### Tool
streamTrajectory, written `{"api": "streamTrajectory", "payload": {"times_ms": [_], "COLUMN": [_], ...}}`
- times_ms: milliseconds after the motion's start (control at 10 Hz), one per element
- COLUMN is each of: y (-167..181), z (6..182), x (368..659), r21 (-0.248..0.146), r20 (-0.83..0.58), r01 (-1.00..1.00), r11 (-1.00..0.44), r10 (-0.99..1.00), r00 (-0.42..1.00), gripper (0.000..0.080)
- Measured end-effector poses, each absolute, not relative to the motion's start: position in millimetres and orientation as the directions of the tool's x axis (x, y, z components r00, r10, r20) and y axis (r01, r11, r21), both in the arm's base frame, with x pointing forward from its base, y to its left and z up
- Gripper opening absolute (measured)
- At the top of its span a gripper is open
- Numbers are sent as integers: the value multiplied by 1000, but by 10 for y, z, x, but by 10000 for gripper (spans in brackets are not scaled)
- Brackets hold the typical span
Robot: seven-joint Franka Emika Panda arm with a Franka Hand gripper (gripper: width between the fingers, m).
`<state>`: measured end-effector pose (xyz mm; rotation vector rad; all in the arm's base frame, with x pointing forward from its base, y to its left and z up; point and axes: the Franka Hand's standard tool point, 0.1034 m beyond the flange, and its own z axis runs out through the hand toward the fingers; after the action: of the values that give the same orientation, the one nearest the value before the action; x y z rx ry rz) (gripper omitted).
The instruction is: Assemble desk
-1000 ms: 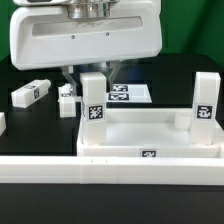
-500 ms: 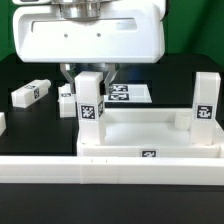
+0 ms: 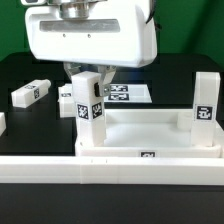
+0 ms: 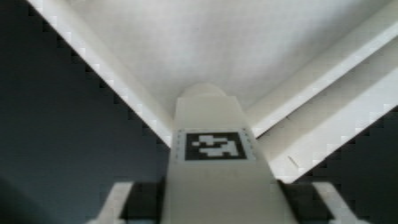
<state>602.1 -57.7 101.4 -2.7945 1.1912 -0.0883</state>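
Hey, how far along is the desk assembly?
Done: one white square-section leg stands upright at the white rimmed tabletop's corner on the exterior view's right. In hand: the fingers grip a second leg at its corner on the exterior view's left. Left: a third leg and a fourth leg lie loose on the black table.

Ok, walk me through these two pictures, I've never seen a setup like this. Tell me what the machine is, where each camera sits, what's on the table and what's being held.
The big white block at the top of the exterior view is the end of a robot arm. Its gripper has two fingers, closed on the held leg, which is upright at a corner of the rimmed tabletop. That picture comes from a camera off the arm. The other comes from a camera on the wrist, looking along that leg. A second leg stands at another corner, and a loose leg lies on the black table. The flat tagged sheet is the marker board.
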Motion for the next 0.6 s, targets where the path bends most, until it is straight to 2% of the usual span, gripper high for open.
{"api": "streamTrajectory", "payload": {"times_ms": [100,200,300,400,600], "y": [-574,-571,-574,-576,-567], "z": [1014,1013,1013,1012,1011], "x": [6022,6022,6021,6019,6019], "r21": [-117,-117,-117,-115,-98], "r20": [12,13,17,20,42], "r01": [-722,-715,-689,-666,-530], "r11": [-682,-689,-715,-737,-842], "r10": [-728,-721,-695,-672,-536], "r00": [685,693,719,740,843], "gripper": [386,386,523,623,641]}}
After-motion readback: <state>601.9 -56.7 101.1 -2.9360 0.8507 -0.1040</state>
